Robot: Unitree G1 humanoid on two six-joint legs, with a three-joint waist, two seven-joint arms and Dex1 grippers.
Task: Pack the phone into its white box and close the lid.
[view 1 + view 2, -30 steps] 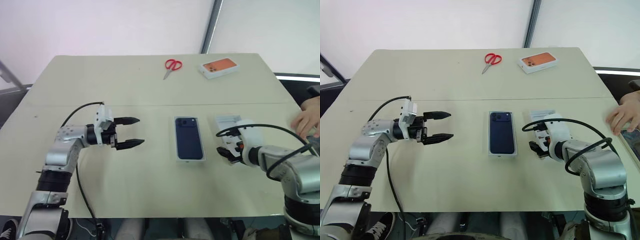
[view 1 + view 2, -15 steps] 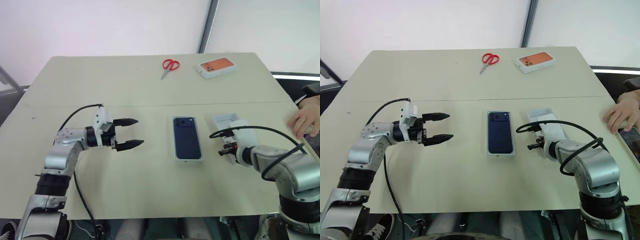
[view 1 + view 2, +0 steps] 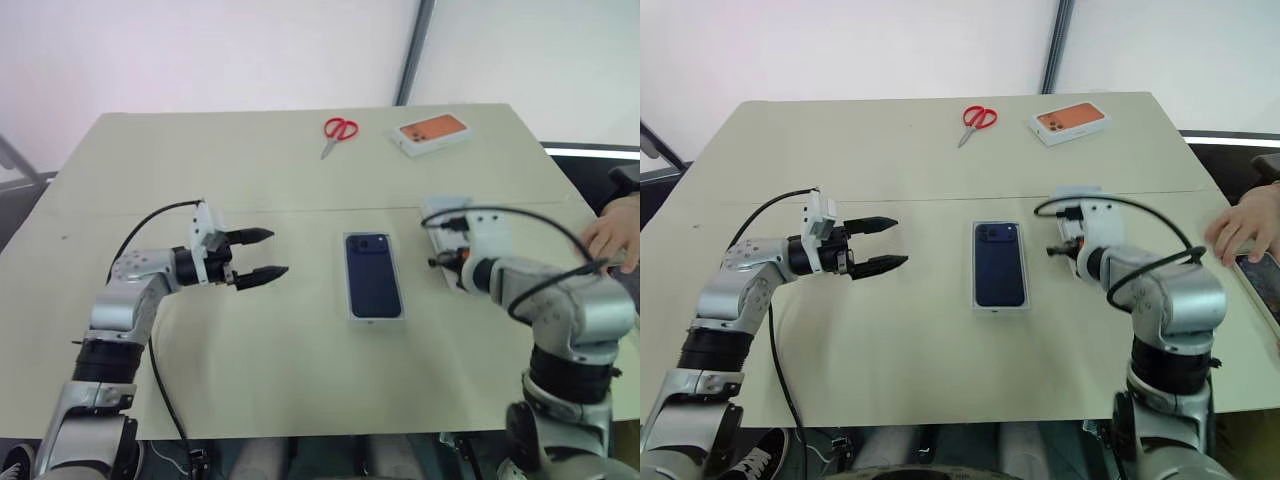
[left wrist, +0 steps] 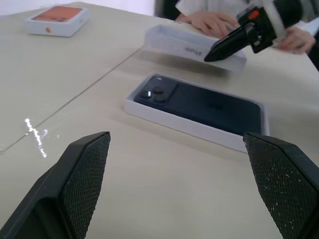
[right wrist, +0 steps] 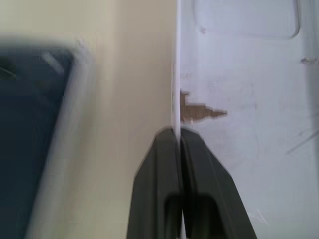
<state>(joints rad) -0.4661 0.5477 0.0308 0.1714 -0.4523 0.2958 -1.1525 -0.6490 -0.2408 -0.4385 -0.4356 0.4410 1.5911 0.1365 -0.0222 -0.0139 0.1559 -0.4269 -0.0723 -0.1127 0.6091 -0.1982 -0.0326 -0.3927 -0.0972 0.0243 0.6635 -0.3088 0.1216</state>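
The lid (image 5: 239,99): your right gripper (image 5: 177,137) jaws pinch its side wall. Phone (image 3: 999,263) lies in the white box (image 4: 164,117); left gripper (image 3: 885,243) jaws gape empty.

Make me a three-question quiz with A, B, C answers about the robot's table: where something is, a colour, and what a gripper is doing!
1. Where does the slim dark navy-blue phone lie?
A. in the shallow white box
B. beside the scissors
C. in the person's hand

2. What colour are the handles of the scissors?
A. blue
B. red
C. green

3. What is the right gripper doing?
A. hanging open above the table
B. holding the scissors
C. pinching the side wall of the white lid

Answers:
1 A: the white rim frames the phone on all sides.
2 B: both finger loops are red.
3 C: in the right wrist view the two black fingers press together on the lid's thin wall.
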